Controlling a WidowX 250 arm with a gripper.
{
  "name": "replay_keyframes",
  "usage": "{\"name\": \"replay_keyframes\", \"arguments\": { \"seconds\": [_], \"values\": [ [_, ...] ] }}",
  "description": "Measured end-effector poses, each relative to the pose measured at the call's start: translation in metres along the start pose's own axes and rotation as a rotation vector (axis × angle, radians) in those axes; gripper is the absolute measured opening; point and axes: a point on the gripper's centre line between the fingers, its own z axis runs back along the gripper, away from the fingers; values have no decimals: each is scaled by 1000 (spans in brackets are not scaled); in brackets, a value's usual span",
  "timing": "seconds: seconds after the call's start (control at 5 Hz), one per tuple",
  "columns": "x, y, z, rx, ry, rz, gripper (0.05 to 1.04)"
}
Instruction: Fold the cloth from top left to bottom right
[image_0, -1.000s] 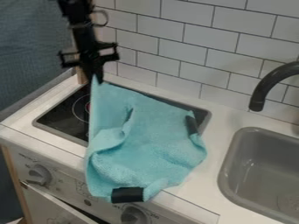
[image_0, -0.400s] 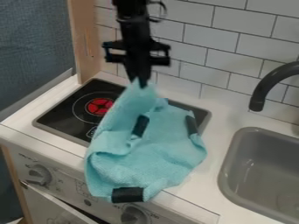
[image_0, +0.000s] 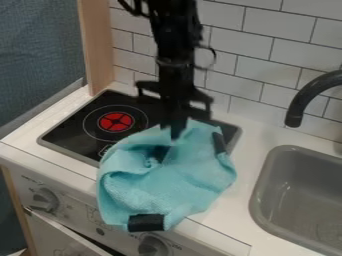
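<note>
Your claw (image_0: 175, 131) looks pressed together on a pinch of the cloth (image_0: 167, 185), which lies rumpled beneath it and out toward the camera. You seem to be mid-fold; next, carry that pinch on toward the bottom right, lower it, then let go.

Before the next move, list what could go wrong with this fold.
The cloth is bunched near the gripper, so the fold may come out crooked. Its lower end hangs over the front edge of the counter, so a tug that way could make it slide off.
</note>
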Motion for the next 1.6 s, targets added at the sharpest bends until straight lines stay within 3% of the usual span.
{"name": "replay_keyframes", "arguments": {
  "seconds": [0.4, 0.6, 0.8, 1.2, 1.4, 1.6],
  "values": [
    [-15, -14, -37, 24, 39, -68, 52],
    [-16, -18, -37, 16, 42, -70, 78],
    [-21, -17, -38, 22, 75, -47, 239],
    [-25, -16, -38, 32, 98, 2, 798],
    [-22, -15, -27, 30, 74, 18, 1009],
    [-23, -15, -21, 23, 77, 20, 1009]
  ]
}}
